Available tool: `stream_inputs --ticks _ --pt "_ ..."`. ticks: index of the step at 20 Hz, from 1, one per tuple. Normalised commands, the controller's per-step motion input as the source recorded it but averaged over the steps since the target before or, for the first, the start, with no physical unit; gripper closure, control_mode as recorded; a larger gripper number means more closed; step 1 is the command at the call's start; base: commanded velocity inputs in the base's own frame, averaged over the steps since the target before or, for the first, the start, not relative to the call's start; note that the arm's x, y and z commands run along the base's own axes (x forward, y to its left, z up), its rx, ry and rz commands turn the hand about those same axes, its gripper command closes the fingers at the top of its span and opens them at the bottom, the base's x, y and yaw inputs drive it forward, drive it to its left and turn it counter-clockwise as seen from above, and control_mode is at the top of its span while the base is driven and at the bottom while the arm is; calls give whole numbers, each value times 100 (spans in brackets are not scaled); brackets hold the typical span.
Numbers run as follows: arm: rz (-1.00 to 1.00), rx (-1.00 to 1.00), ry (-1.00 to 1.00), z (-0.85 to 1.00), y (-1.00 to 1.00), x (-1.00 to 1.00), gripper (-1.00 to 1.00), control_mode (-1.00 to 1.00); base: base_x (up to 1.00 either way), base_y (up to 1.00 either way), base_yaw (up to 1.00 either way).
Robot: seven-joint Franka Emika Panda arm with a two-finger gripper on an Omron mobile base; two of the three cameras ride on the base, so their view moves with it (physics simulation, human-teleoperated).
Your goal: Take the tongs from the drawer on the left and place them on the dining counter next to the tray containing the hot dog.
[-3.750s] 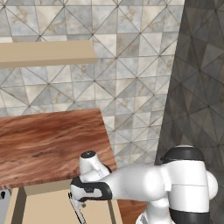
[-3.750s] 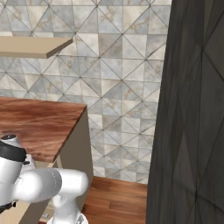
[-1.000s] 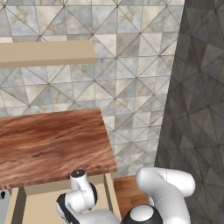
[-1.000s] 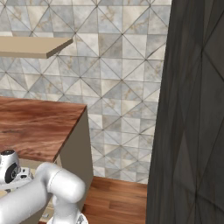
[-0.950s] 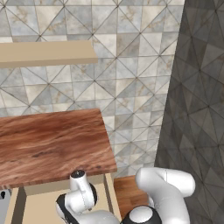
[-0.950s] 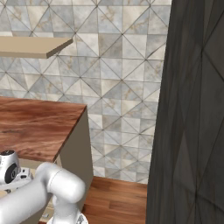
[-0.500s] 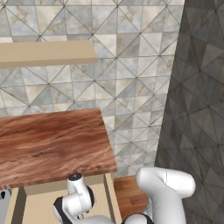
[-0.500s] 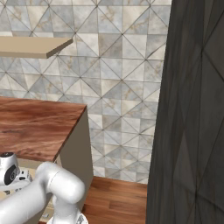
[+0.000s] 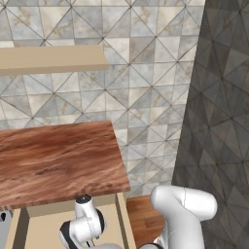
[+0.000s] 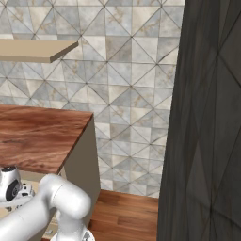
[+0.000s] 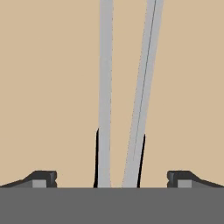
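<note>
Hanging low over the drawer [image 11: 43,87], the gripper [image 11: 112,177] has its jaws wide apart, one on each side of the tongs [image 11: 124,87], which lie flat on the pale floor inside. I think closing too high could catch only one arm, and the tongs would twist or slip away.

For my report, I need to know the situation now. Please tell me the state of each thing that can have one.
gripper: open, fingertips either side of the tongs, not yet closed.
tongs: lying flat on the drawer floor, both arms between the fingertips.
drawer: pulled open under the counter edge.
</note>
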Motion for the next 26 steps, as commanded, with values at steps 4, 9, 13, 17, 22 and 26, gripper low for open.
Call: stream_inputs --ticks 4,9,13,17,22,26 --pt "0 0 0 -14 1 0 -100 -100 0 0 0" --pt "0 -1 0 -12 3 0 100 -100 0 0 0" --pt "0 -1 0 -1 1 -1 100 -100 0 0 0" --pt "0 0 -2 3 11 -2 100 -100 0 0 0" --pt "0 -2 -2 45 10 -16 100 -100 0 0 0" --pt "0 -3 0 66 0 -36 100 -100 0 0 0"
